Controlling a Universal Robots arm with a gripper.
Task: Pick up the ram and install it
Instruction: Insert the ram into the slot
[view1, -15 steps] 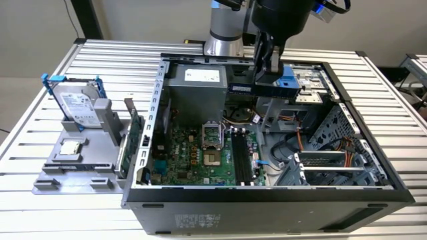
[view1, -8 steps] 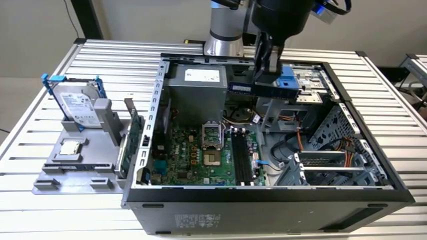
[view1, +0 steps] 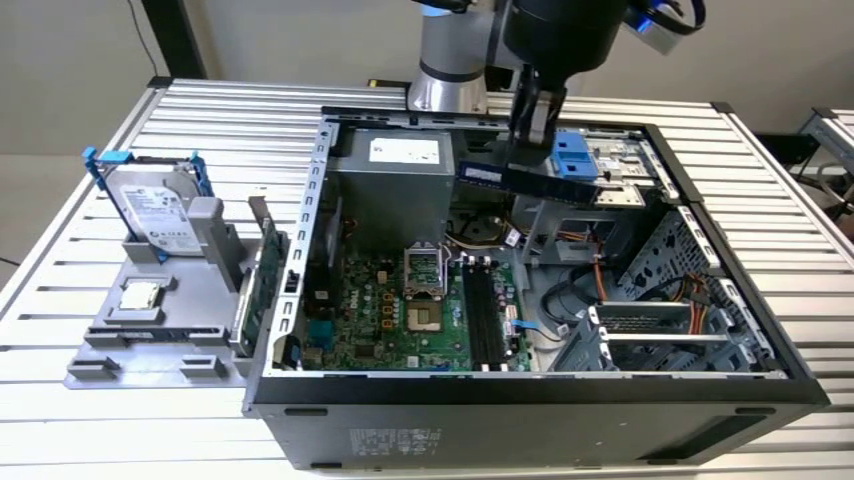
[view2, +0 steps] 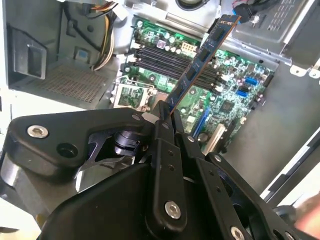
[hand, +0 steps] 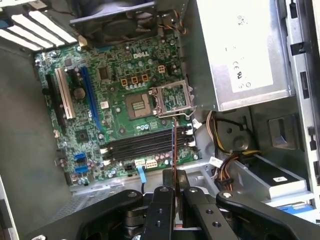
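Dark-blue flat ram stick (view1: 527, 184) hangs nearly level, lengthwise across the exterior view, pinched by the black gripper (view1: 530, 150).

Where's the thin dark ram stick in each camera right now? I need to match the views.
Exterior view: thin, flat dark-blue ram stick in the upper middle, clamped under the gripper.
First wrist view: seen edge-on, a thin line running out from the gripper.
Second wrist view: a long diagonal strip leaving the gripper.
Shared landmark: black memory slots.
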